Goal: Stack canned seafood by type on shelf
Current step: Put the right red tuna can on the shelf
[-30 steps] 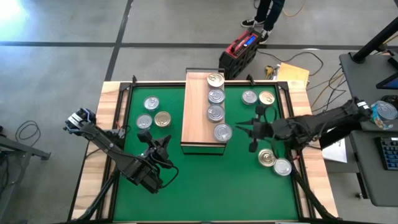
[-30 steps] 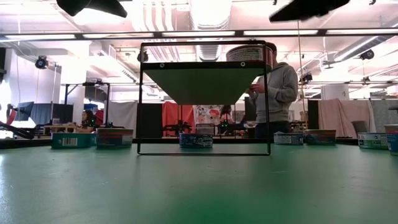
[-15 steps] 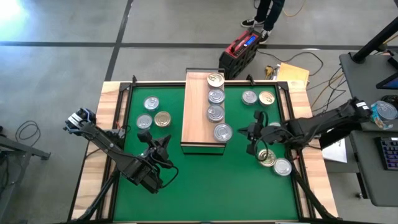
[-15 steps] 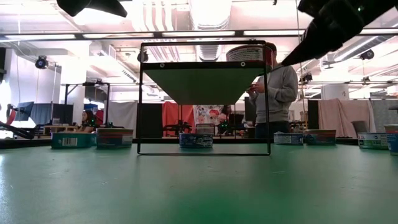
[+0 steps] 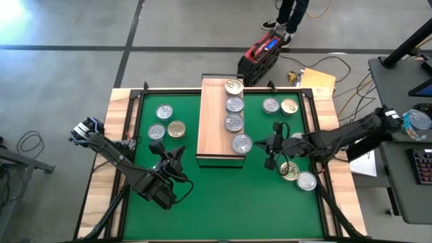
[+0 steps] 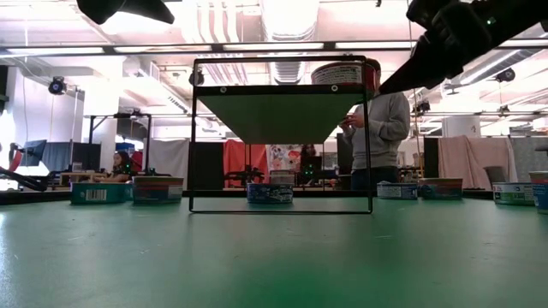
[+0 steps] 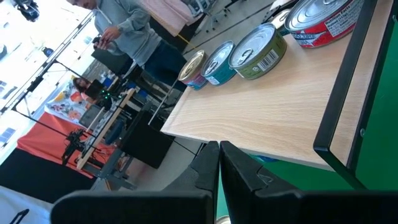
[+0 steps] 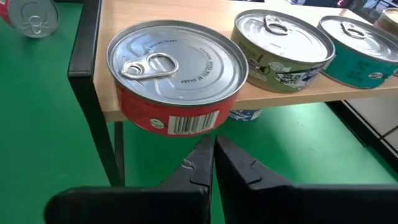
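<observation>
The shelf stands on the green mat with four tins in a row along its right side. The nearest is a red-walled tin with a silver lid, which overhangs the shelf's edge. My right gripper is shut and hovers just right of that tin; in the right wrist view its tips sit below the tin's wall, apart from it. My left gripper is shut and raised left of the shelf's near end, pointing at the shelf.
Loose tins lie on the mat: three left of the shelf, two by the far right corner, and three near my right arm. A wooden border frames the mat. A person stands behind the table.
My right gripper has come down into the low view's upper right. Nothing else has moved.
</observation>
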Tool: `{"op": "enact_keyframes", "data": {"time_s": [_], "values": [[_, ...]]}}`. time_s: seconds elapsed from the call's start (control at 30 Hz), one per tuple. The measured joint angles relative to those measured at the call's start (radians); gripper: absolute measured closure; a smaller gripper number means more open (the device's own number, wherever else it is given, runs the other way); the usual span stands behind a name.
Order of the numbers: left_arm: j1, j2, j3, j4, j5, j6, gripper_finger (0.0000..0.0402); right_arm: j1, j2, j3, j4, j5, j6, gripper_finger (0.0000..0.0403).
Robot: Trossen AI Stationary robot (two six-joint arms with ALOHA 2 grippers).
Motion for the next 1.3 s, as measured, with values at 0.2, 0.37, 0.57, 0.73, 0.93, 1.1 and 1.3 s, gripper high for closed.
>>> {"op": "enact_keyframes", "data": {"time_s": [0.2,0.37,0.57,0.73,0.93,1.1,1.3], "values": [[0.000,0.000,0.000,-0.001,0.000,0.000,0.0401,0.000,0.037,0.000,0.050,-0.012,-0.020,0.0394],[0.000,0.000,0.000,-0.004,0.000,0.000,0.0401,0.000,0.061,0.000,0.095,-0.019,-0.047,0.0394],[0.000,-0.001,0.000,-0.005,0.000,0.000,0.0401,0.000,0.070,0.002,0.115,-0.027,-0.066,0.0394],[0.000,-0.001,0.000,-0.005,0.000,0.000,0.0401,0.000,0.083,0.005,0.159,-0.027,-0.095,0.0394],[0.000,-0.001,0.000,-0.005,0.000,0.000,0.0401,-0.005,0.110,0.005,0.175,-0.030,-0.108,0.0394],[0.000,-0.001,0.000,-0.005,0.000,0.000,0.0401,-0.005,0.136,0.005,0.216,-0.030,-0.134,0.0394],[0.000,-0.001,0.000,-0.005,0.001,0.000,0.0401,-0.013,0.140,0.005,0.235,-0.030,-0.153,0.0394]]}}
